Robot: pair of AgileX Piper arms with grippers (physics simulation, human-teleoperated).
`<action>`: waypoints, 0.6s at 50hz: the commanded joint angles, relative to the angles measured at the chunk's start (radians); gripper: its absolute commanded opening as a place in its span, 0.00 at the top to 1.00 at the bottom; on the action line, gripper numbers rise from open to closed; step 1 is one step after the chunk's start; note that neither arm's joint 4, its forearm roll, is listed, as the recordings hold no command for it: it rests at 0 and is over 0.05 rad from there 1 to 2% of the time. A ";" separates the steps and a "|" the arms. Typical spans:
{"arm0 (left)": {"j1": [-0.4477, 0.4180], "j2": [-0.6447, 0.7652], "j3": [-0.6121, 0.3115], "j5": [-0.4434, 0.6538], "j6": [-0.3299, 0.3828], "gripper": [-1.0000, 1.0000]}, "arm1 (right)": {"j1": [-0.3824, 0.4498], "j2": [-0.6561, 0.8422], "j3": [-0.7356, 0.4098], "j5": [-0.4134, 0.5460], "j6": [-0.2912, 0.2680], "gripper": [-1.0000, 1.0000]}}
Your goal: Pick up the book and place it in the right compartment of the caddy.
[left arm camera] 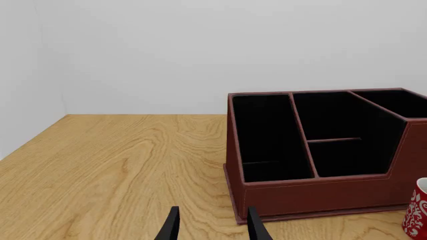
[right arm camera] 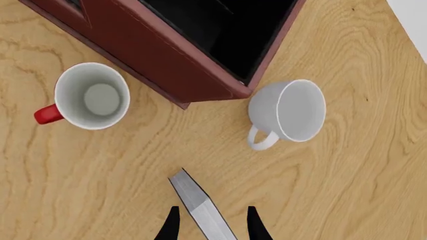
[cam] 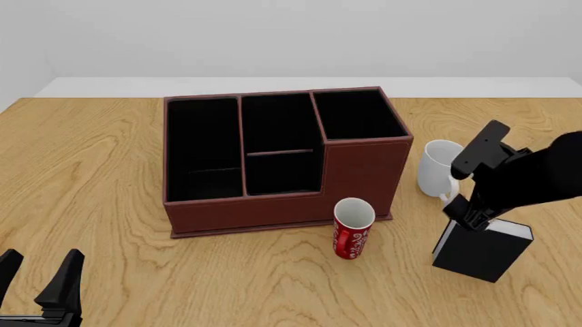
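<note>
At the lower left of the front view the left gripper [cam: 38,276] hovers over bare tabletop [cam: 109,225] with its jaws spread and empty. At lower right the book [cam: 480,251] stands upright on the wood, and the right gripper [right arm camera: 212,222] straddles its top edge; whether the jaws are pressing it cannot be told. A red mug [cam: 353,228] stands just before the caddy [cam: 272,204], a white mug [cam: 439,167] beside its right compartment [cam: 356,114].
</note>
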 commanded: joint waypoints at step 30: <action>0.000 0.000 0.000 0.000 0.000 0.00 | -0.056 0.165 0.069 -0.083 -0.043 0.00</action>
